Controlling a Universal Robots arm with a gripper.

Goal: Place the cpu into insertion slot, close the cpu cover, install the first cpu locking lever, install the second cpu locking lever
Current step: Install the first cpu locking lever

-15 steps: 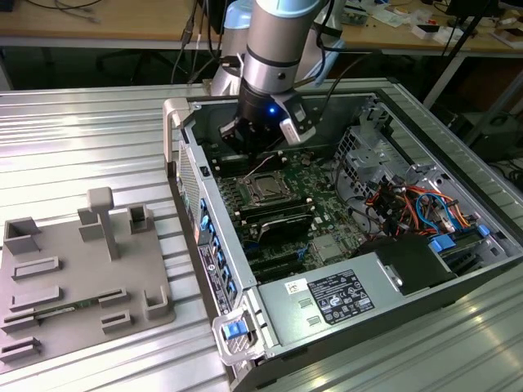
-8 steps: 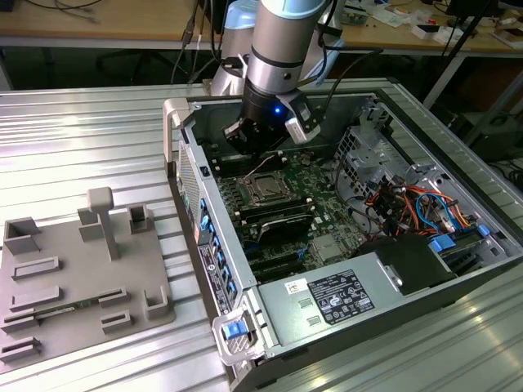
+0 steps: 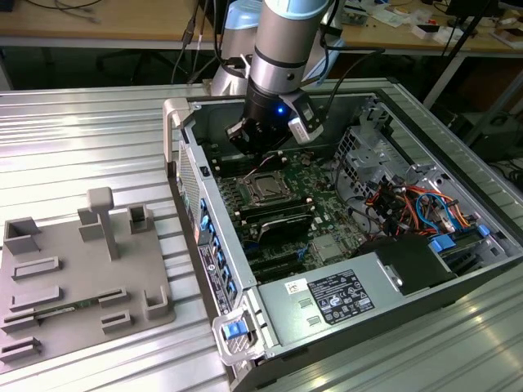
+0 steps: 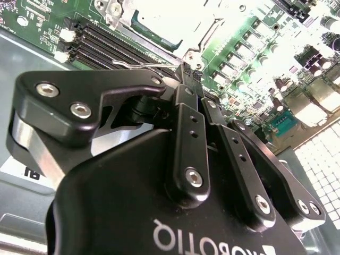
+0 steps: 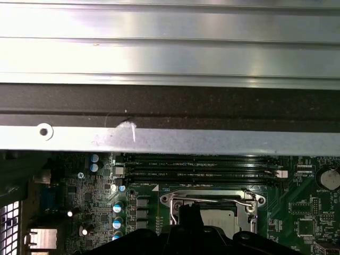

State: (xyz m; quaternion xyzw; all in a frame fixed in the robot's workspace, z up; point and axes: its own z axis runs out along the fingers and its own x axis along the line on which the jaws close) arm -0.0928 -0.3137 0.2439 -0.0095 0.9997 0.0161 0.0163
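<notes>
The gripper [image 4: 186, 71] has its jaws closed, tips meeting at the end of a thin wire locking lever [image 4: 142, 65]; whether they pinch it or only press on it cannot be told. Just beyond the tips sits the insertion slot [image 3: 265, 189] in the green circuit board [image 3: 327, 220], with the cpu [image 5: 223, 219] lying pale inside it and the cpu cover [image 5: 171, 212] seemingly folded down around it. The lever work likely goes best as a slow, downward arc, pressing the wire down beside the cover's rim and clear of the long black memory slots [image 5: 202, 170] alongside.
</notes>
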